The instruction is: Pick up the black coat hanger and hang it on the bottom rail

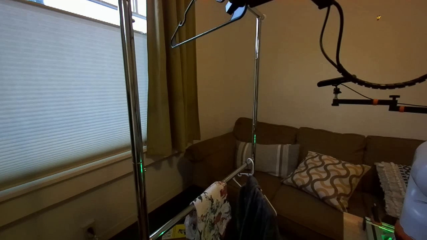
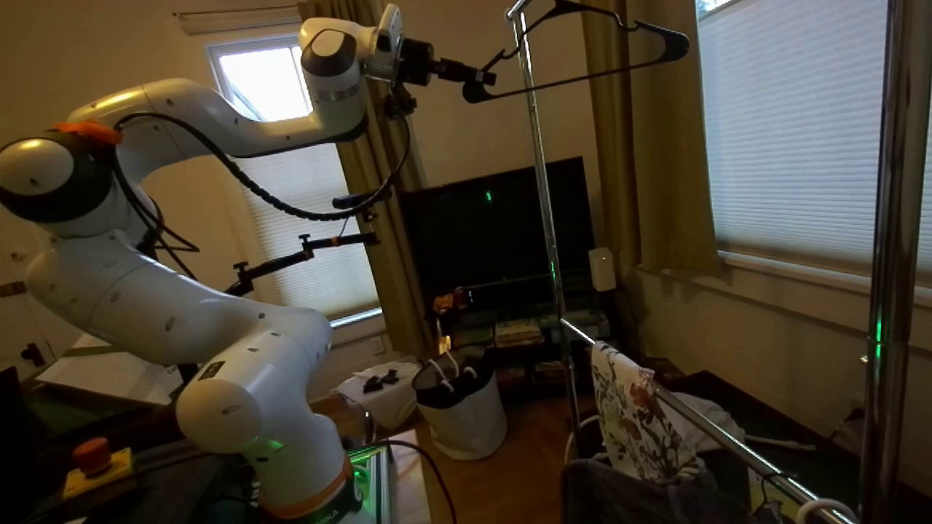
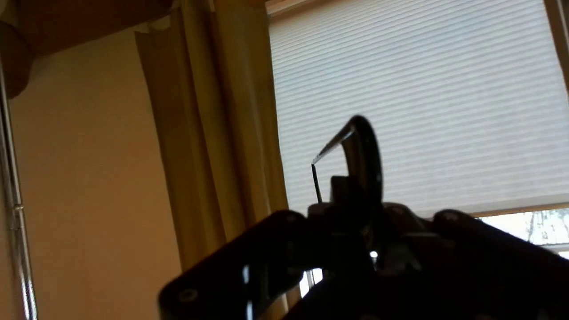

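The black coat hanger (image 1: 207, 32) is high up beside the clothes rack in both exterior views (image 2: 582, 78). Its hook is cut off by the frame top, so I cannot tell whether it touches a top rail. My gripper (image 2: 486, 76) is shut on one lower corner of the hanger, and it also shows in the other exterior picture (image 1: 235, 7). In the wrist view the hanger's curved end (image 3: 368, 155) sticks up from between the dark fingers (image 3: 355, 218). The chrome bottom rail (image 1: 175, 220) is far below the hanger in both exterior views (image 2: 728, 435).
A floral cloth (image 1: 211, 210) and a dark garment (image 1: 255, 210) on a white hanger hang on the bottom rail. Chrome posts (image 1: 133, 100) (image 2: 539, 167) stand at the rack's ends. A curtain (image 1: 171, 83) and window blind (image 1: 66, 83) are behind. A sofa (image 1: 213, 156) stands beyond.
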You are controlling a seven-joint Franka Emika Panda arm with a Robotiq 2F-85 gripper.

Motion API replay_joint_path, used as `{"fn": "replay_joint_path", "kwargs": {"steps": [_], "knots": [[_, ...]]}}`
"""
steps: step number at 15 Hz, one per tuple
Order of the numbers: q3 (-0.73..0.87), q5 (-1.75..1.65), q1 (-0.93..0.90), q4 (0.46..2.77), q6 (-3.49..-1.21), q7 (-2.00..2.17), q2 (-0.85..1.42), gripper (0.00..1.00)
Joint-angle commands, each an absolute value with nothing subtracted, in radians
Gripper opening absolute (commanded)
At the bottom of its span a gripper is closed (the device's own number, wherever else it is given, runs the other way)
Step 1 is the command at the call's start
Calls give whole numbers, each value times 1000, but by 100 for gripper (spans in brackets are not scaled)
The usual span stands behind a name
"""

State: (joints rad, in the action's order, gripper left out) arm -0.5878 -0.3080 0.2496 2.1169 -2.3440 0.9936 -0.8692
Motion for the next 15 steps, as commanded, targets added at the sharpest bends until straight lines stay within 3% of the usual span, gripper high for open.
{"fn": "replay_joint_path", "kwargs": {"steps": [1,3,8,15], "knots": [[-594,-318,255,2118,-2337,1010,-876,6],[-601,-319,266,2120,-2328,1018,-887,2],[-624,-434,396,2091,-2489,1048,-897,2],[-697,-587,698,1992,-2571,1088,-929,1]]}}
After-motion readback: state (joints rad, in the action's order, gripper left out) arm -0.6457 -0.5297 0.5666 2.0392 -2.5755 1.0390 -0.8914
